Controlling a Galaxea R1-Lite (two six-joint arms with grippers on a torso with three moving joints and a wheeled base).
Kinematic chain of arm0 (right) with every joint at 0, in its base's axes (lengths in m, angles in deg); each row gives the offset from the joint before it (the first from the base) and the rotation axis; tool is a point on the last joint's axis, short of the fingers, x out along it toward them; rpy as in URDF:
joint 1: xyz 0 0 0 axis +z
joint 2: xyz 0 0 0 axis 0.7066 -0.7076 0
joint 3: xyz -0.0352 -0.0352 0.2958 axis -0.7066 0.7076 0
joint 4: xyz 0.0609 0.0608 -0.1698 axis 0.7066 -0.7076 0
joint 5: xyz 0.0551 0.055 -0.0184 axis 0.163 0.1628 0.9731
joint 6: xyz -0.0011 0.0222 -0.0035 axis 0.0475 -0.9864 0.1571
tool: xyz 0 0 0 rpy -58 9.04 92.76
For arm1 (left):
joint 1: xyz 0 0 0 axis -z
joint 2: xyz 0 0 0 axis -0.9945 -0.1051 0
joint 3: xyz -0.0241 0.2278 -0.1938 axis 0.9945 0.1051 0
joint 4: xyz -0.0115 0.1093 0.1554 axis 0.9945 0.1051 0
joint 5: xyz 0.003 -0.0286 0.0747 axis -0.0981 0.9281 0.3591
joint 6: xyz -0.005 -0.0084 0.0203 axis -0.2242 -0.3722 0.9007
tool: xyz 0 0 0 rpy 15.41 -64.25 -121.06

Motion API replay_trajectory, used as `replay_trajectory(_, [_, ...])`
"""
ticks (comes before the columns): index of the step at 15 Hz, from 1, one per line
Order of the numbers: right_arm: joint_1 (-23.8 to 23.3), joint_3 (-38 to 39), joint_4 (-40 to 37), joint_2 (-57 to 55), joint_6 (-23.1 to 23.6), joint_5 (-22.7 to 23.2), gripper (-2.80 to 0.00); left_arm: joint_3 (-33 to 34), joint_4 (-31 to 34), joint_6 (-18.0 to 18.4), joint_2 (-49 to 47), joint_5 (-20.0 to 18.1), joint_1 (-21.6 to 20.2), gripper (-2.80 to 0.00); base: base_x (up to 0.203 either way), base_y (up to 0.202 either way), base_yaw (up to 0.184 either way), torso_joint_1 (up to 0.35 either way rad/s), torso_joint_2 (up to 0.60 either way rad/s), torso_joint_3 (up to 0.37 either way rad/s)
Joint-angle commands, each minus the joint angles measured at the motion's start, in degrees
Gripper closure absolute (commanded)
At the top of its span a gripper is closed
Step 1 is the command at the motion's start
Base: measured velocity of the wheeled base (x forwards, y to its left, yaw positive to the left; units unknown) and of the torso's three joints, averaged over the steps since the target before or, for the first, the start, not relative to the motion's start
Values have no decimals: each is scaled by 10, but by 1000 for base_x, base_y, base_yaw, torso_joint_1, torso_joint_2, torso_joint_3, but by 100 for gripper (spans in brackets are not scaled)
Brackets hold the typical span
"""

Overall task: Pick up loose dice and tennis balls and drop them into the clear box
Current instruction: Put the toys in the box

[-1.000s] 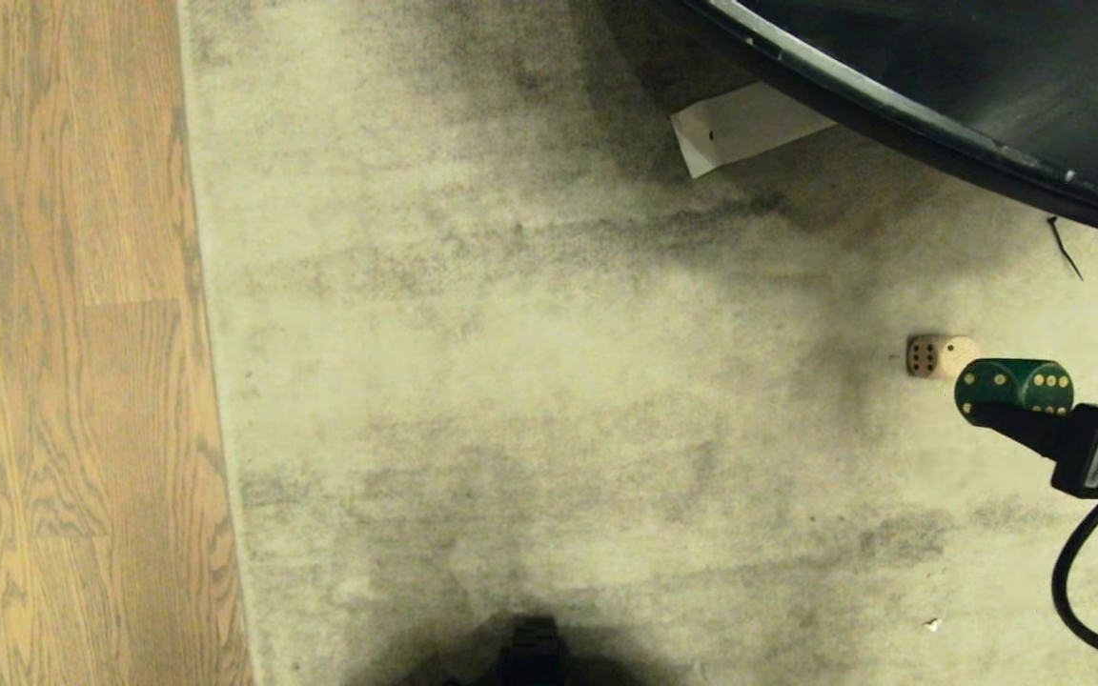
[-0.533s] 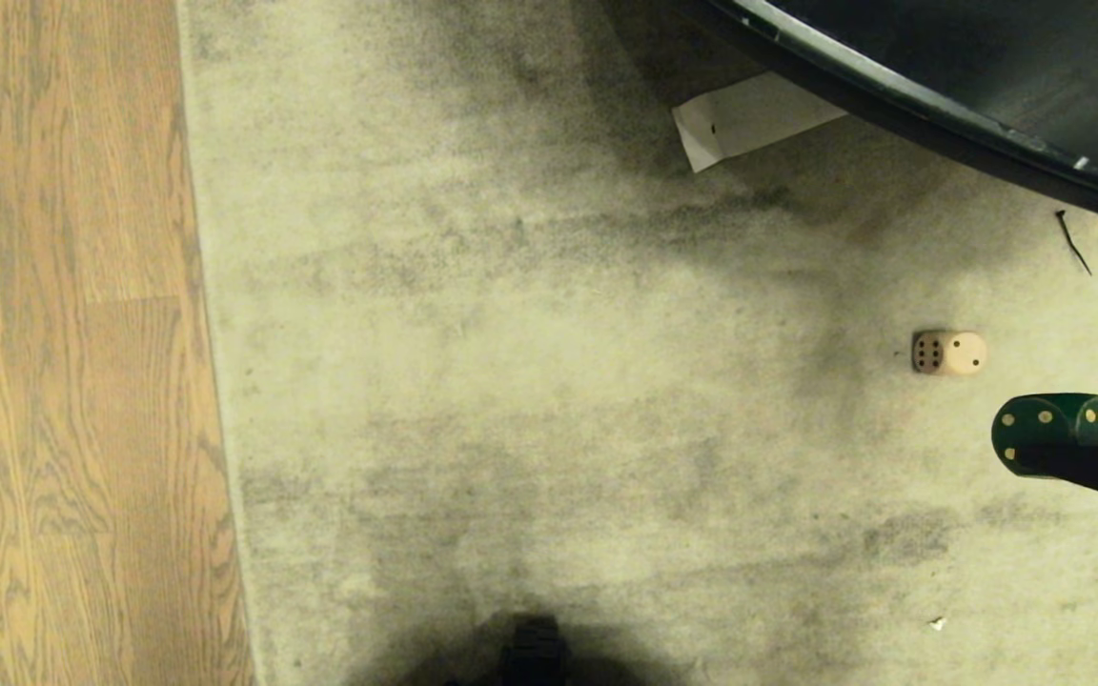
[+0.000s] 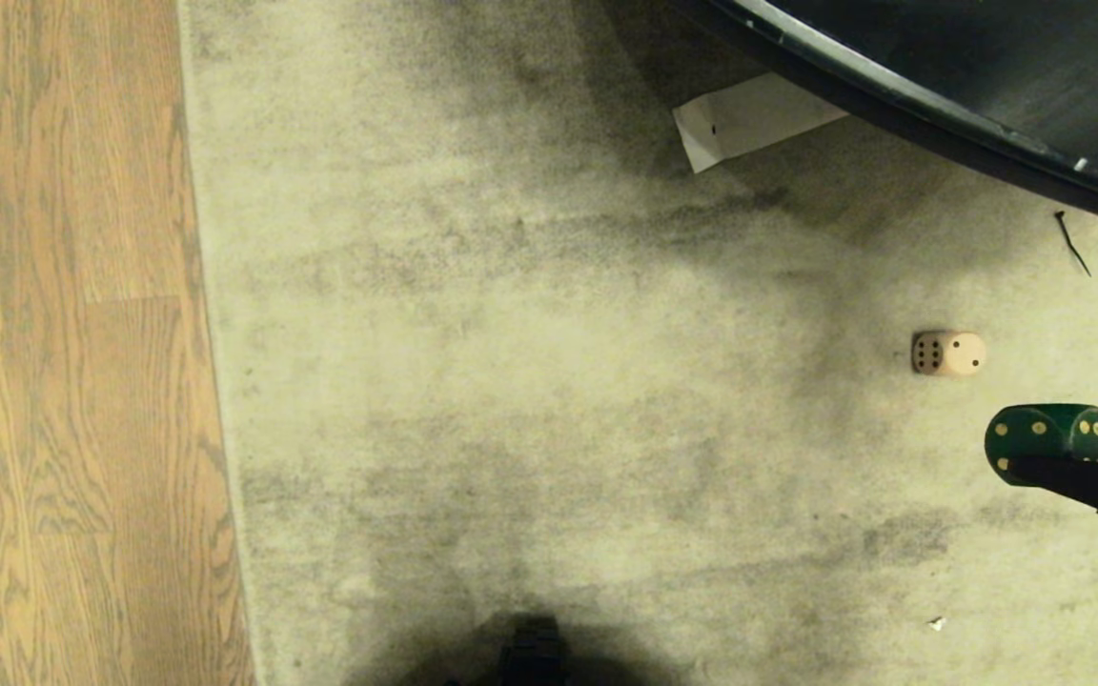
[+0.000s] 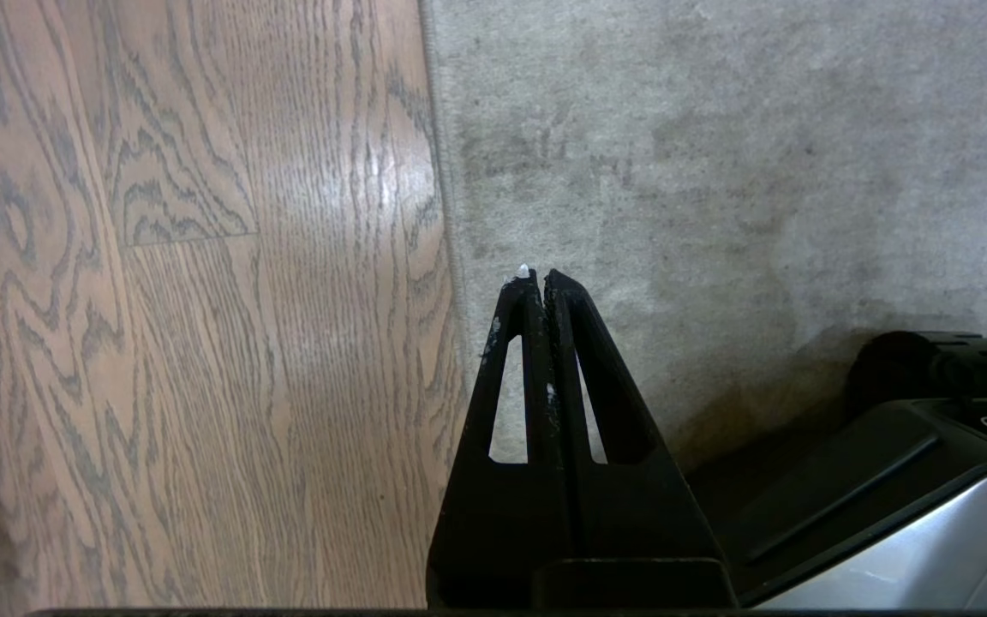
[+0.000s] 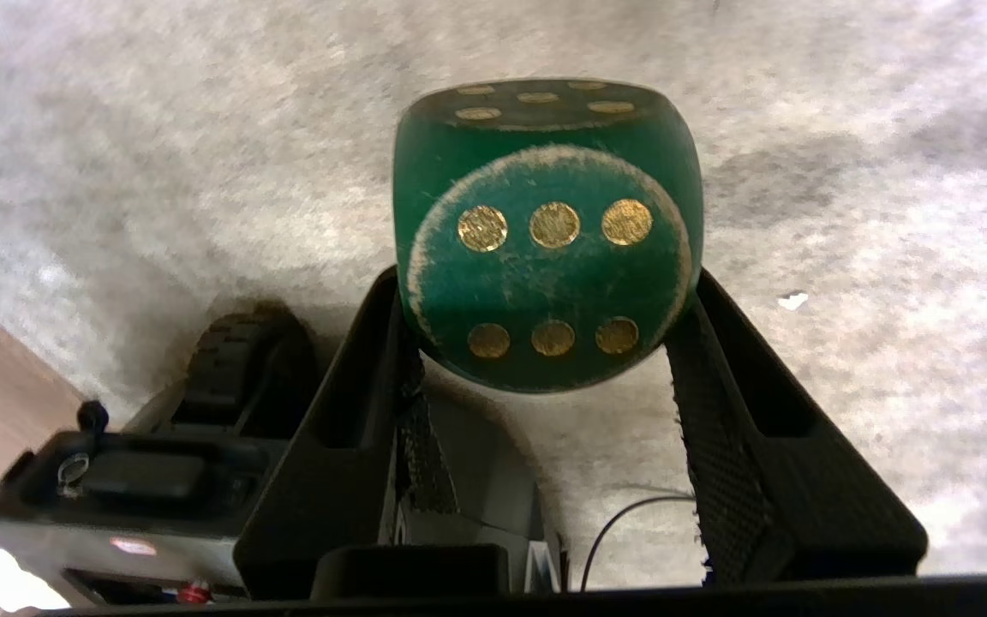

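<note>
Green die [image 3: 1052,436] up off the carpet [image 3: 549,381], clamped between the right gripper [image 5: 549,343] fingers [image 5: 716,411], six-pip face toward the wrist camera; it hangs at the right edge of the head view, just nearer the robot than the cream die [image 3: 948,353], which lies loose on the carpet; paper [image 3: 749,119] pokes from under a dark curved edge [image 3: 892,105] beyond; left gripper [image 4: 536,278] parked over the carpet's border with the wood floor [image 4: 159,343], fingers pressed together, empty.
</note>
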Motion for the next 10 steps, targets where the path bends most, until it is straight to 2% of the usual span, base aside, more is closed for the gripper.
replay_trajectory(1, [0, 21, -11, 10, 5, -1, 0, 2, 0, 0, 0, 0, 0, 0, 0, 0, 0, 0, 0, 0])
replay_trajectory(10, [0, 165, -11, 66, 49, -1, 0, 2, 0, 0, 0, 0, 0, 0, 0, 0, 0, 0, 0, 0])
